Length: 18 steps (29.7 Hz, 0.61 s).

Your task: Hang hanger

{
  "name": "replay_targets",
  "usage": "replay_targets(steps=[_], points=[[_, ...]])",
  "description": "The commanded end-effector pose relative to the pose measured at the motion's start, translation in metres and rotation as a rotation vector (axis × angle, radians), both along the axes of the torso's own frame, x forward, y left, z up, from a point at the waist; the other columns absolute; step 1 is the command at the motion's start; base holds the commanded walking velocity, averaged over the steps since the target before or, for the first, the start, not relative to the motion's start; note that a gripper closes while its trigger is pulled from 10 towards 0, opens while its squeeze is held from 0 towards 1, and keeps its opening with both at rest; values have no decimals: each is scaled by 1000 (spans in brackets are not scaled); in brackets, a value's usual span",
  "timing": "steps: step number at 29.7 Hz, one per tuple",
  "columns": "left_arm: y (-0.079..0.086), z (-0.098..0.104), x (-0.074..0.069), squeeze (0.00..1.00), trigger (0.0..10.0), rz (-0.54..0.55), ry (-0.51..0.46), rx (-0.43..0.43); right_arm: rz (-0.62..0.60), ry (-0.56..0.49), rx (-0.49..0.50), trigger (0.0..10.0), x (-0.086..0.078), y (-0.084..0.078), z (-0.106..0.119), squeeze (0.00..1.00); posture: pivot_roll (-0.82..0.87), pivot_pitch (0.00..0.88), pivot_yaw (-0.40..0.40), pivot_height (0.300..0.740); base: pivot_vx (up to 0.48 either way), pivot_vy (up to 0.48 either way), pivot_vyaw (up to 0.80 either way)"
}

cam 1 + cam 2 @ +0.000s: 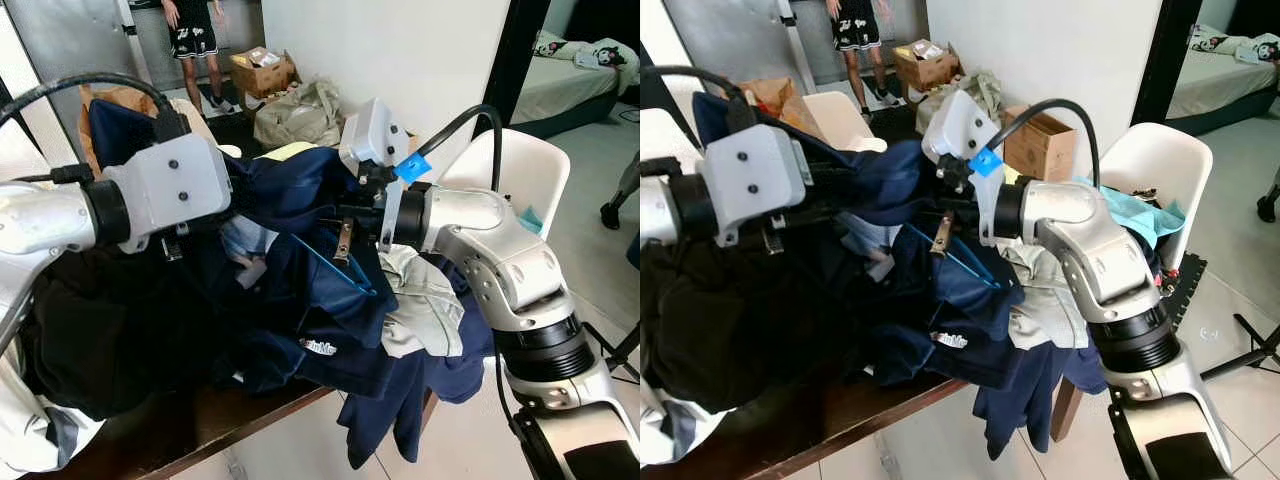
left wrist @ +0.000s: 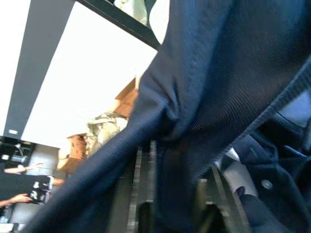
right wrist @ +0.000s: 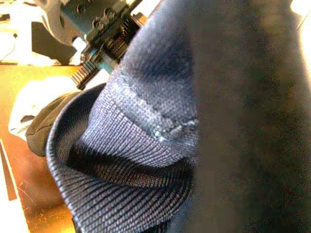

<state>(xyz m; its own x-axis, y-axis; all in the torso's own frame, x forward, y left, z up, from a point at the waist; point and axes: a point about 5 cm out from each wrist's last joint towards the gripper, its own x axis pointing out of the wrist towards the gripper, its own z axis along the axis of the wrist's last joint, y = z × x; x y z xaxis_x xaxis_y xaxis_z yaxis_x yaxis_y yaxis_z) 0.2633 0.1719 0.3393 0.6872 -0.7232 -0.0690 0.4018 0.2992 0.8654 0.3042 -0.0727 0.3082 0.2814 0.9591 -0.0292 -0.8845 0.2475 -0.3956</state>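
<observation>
A navy garment [image 1: 290, 190] is held up over a heap of clothes between my two arms. My left gripper [image 1: 240, 200] is buried in its left side; in the left wrist view the navy cloth [image 2: 194, 97] runs between the two black fingers [image 2: 206, 213], which are shut on it. My right gripper [image 1: 350, 212] presses into the garment's ribbed collar [image 3: 131, 145] from the right. A thin blue hanger [image 1: 345, 268] hangs just below the right gripper, partly inside the cloth.
The heap of dark, navy and beige clothes [image 1: 330, 330] lies on a wooden table [image 1: 250, 420] and spills over its front edge. A white chair [image 1: 520, 170] stands at the right. A person [image 1: 195, 40], a cardboard box [image 1: 262, 70] and bags are behind.
</observation>
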Motion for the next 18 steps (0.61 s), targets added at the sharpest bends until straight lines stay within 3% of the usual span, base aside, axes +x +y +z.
replay_targets(steps=[1, 3, 7, 8, 11, 14, 18], points=[[-2, 7, -1, 0, 0, -23, -17, -34, 33, -24, -11, 10000, -5, 4, 4, 0, 21, 0, 39, 740, 0, 0, 0], [-5, 14, -3, 0, 0, -53, -16, -74, 25, -19, -28, 10000, -4, 4, 0, 0, 22, 0, 38, 740, 0, 0, 0], [-13, 34, -15, 0, 0, -212, 40, -236, -12, -5, -79, 10000, 1, 7, -11, 0, 24, 0, 38, 740, 0, 0, 0], [-16, 40, -19, 0, 0, -275, 84, -310, -24, 0, -98, 10000, 2, 9, -15, 0, 25, 0, 39, 740, 0, 0, 0], [-17, 42, -19, 0, 0, -296, 95, -330, -28, 2, -103, 10000, 2, 9, -16, 0, 25, 0, 39, 740, 0, 0, 0], [-16, 52, -19, 0, 0, -371, 157, -480, -23, 5, -138, 10000, 0, 15, -25, 0, 24, 0, 42, 740, 0, 0, 0], [-13, 57, -16, 0, 39, -375, 174, -565, 3, 2, -139, 10000, -4, 19, -26, 0, 20, 0, 45, 740, 0, 0, 0]])
